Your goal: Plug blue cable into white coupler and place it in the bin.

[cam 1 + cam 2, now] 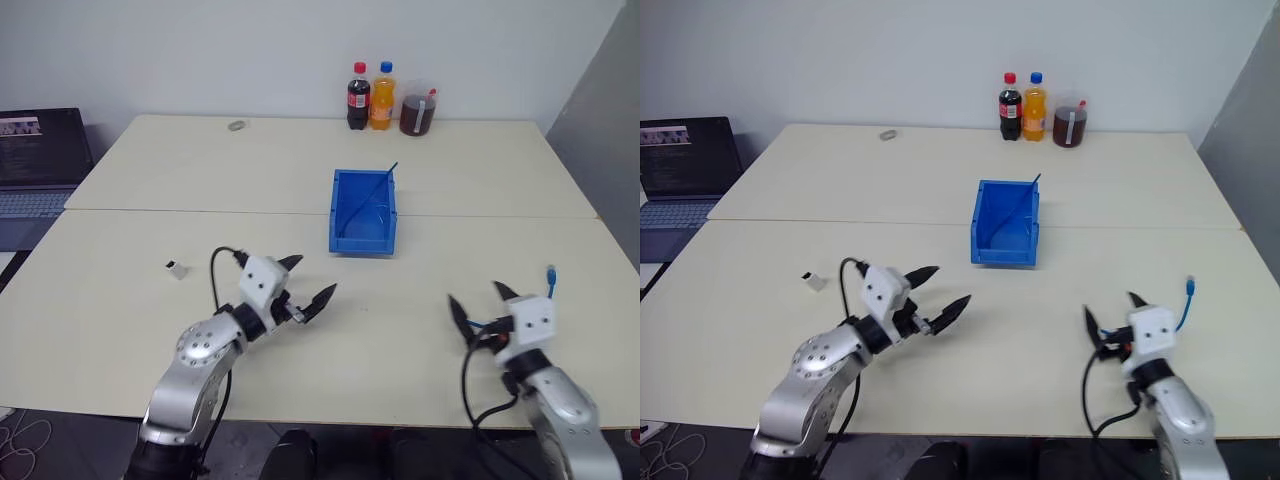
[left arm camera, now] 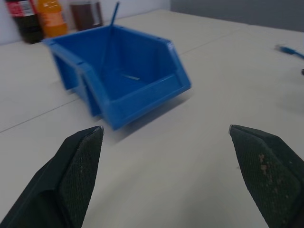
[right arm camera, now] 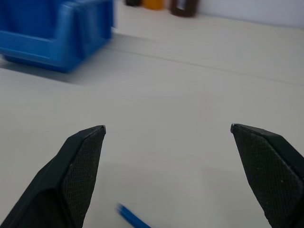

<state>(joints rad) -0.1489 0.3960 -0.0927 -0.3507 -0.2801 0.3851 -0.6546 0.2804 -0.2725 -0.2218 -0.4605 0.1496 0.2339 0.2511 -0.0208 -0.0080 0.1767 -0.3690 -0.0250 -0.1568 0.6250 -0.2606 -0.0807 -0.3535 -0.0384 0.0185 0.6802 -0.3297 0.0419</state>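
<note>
The blue bin (image 1: pixel 350 232) stands at the middle of the table with a straight dark-blue rod (image 1: pixel 386 178) leaning in it. The white coupler (image 1: pixel 177 268) lies on the table at the left, apart from my left gripper (image 1: pixel 310 281), which hovers open and empty nearer the bin. The blue cable (image 1: pixel 550 278) lies at the right, just beyond my right gripper (image 1: pixel 478 298), which is open with nothing in its grip. A stretch of the cable (image 3: pixel 130 217) shows in the right wrist view, low between those fingers. The left wrist view faces the bin (image 2: pixel 142 102).
Two bottles (image 1: pixel 359 97) and a cup of dark liquid (image 1: pixel 417 112) stand at the table's far edge. A small grey ring (image 1: pixel 237 126) lies at the far left. A laptop (image 1: pixel 40 160) sits off the table's left side.
</note>
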